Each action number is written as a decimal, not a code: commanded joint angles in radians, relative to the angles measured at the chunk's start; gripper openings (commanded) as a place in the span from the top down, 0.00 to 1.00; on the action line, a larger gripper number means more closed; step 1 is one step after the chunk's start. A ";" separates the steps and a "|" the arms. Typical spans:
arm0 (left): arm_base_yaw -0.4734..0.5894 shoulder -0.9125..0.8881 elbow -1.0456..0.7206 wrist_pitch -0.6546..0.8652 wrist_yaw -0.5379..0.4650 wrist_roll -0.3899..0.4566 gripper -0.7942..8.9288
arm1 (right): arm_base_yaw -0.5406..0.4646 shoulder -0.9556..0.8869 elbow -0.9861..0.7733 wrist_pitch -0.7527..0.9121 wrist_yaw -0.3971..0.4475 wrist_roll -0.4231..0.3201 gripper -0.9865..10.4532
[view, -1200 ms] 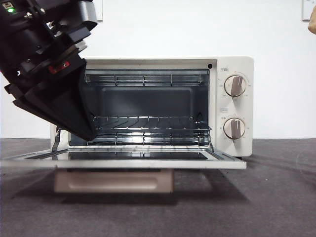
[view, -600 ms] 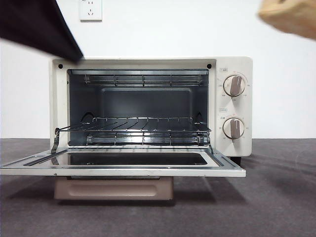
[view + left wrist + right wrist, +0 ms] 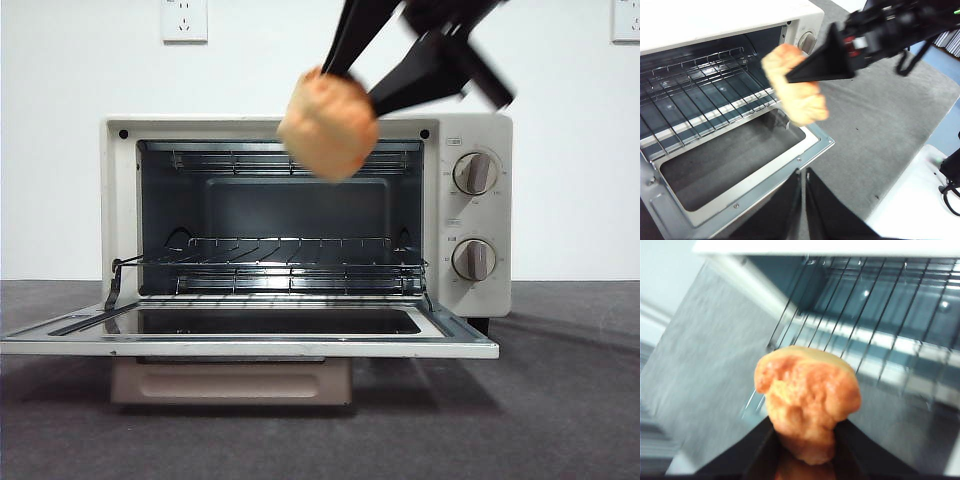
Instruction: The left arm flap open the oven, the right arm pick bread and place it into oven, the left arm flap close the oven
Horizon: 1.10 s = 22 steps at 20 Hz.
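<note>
Your oven (image 3: pixel 300 215) stands on the surface with its door (image 3: pixel 250 335) flapped flat open. In front of its upper opening, above the wire rack (image 3: pixel 270 265), the bread (image 3: pixel 328 125) hangs pinched between the right pincer's (image 3: pixel 345 95) jaws. Your left pincer (image 3: pixel 804 200) sits closed, empty, near the door.

The right tool (image 3: pixel 345 85) is swinging in from the upper right with the bread (image 3: pixel 328 123) clamped between its jaws, now hanging before the oven's (image 3: pixel 480 130) open mouth. The left tool (image 3: pixel 803 200) is clearing out of the front view.
</note>
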 commanded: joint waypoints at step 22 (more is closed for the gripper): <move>-0.009 -0.012 0.019 -0.056 -0.003 -0.029 0.90 | 0.005 0.258 0.017 0.375 0.320 0.188 0.80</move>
